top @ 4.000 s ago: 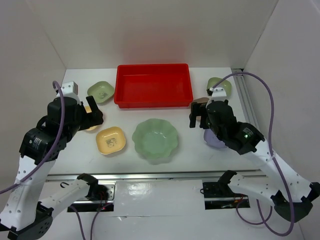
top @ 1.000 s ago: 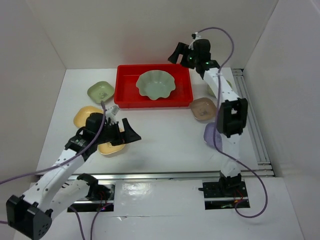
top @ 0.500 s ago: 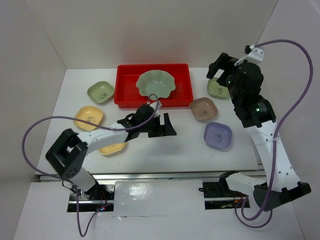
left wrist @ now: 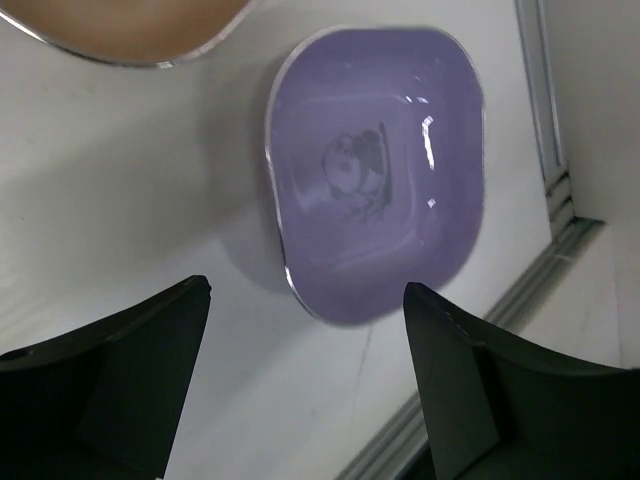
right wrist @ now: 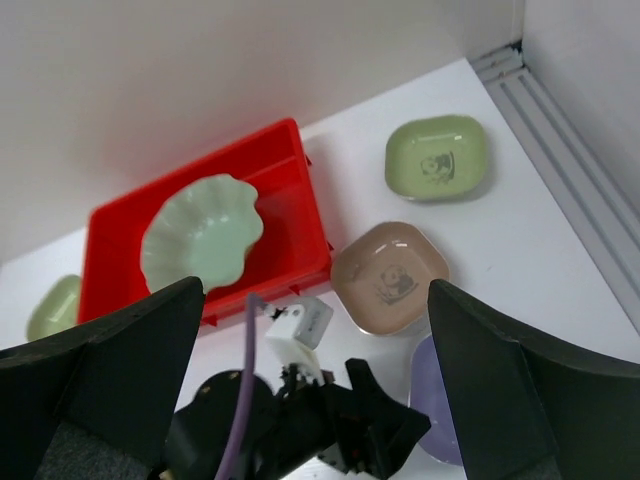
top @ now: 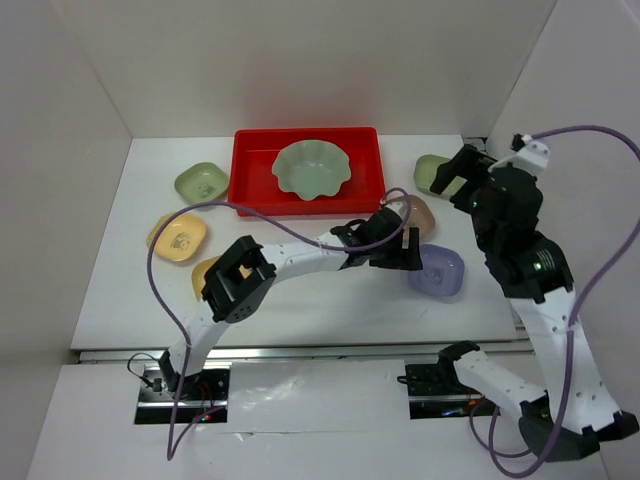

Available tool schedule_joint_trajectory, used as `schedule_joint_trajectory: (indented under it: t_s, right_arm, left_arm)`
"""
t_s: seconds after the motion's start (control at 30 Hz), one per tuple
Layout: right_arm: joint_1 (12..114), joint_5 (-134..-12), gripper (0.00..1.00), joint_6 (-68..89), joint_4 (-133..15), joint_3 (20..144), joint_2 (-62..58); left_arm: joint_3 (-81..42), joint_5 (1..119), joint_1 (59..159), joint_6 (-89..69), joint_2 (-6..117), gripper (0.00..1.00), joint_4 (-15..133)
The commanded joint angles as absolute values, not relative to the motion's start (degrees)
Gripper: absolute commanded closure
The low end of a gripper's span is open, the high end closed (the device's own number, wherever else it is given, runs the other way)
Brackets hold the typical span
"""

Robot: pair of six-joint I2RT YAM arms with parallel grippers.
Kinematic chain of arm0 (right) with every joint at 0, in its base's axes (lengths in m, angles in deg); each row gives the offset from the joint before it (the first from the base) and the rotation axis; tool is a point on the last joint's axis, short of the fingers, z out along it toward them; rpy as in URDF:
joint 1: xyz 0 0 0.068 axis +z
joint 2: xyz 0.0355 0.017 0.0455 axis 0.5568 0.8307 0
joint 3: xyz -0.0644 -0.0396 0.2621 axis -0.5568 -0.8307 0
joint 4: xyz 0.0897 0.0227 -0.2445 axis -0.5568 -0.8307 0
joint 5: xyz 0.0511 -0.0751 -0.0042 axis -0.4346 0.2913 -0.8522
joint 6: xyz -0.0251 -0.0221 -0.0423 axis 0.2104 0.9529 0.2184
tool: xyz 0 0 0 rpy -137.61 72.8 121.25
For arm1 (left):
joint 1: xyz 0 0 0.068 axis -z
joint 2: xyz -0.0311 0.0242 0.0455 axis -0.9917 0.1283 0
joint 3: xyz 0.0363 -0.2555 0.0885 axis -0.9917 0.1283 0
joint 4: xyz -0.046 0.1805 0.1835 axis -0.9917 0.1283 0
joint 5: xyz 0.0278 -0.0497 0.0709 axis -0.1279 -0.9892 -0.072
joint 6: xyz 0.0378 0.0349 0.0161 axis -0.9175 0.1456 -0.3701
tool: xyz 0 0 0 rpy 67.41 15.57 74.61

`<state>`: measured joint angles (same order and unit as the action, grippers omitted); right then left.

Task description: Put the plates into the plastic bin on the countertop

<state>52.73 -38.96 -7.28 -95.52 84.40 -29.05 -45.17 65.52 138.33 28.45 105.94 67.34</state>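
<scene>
Countertop (top: 320, 300): white, walled on three sides. Red bin (top: 250, 195), far centre, now holds the large pale-green plate (top: 311, 168). This lay on the counter nr centre a few secs ago, so the first item is done. Left arm, a second ago on the left by the yellow dishes, has swung across to the right. Left gripper (top: 400, 252) hangs over the lavender dish (left wrist: 375, 240), jaws wide apart, nothing held, no contact seen. Its fingers sit either side of the dish's near edge in the wrist view. Right gripper (top: 460, 170), prev. over the bin's far-right corner, has drawn back toward the far-right green dish (right wrist: 437, 157); jaws fully apart, empty. All small dishes are outside the bin. Brown dish (right wrist: 390, 277) sits just right of the bin, lavender dish near it. On the left are the far-left green dish (top: 201, 183), yellow dish (top: 178, 236), and tan dish (top: 203, 272), partly hidden under the left arm. Assessment: six dishes outstanding; lavender dish looks the likely next pick.
</scene>
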Motion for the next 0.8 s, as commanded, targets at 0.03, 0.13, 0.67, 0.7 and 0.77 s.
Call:
schedule_joint_trajectory:
  t_s: [0.03, 0.13, 0.67, 0.7, 0.77]
  right_arm:
    - [53.1, -34.7, 0.0, -8.8, -95.0, 84.6, -34.4]
    - [53.1, -33.5, 0.0, -8.2, -95.6, 85.7, -35.5]
    - [53.1, -37.5, 0.0, -7.1, -95.0, 87.1, -39.4]
    - [53.1, -37.5, 0.0, -7.1, -95.0, 87.1, -39.4]
    - [53.1, -37.5, 0.0, -7.1, -94.5, 87.1, -39.4]
  left_arm:
    - [-53.3, 69.3, 138.1, 25.8, 112.0, 0.12, 72.8]
    - [-58.8, 72.2, 139.2, 25.8, 115.1, 0.22, 76.8]
    - [-59.1, 81.5, 143.4, 28.1, 114.2, 1.0, 86.1]
    - [-56.9, 81.5, 143.4, 28.7, 111.9, 1.0, 86.1]
    - [-51.2, 81.5, 143.4, 29.2, 105.5, 1.0, 86.1]
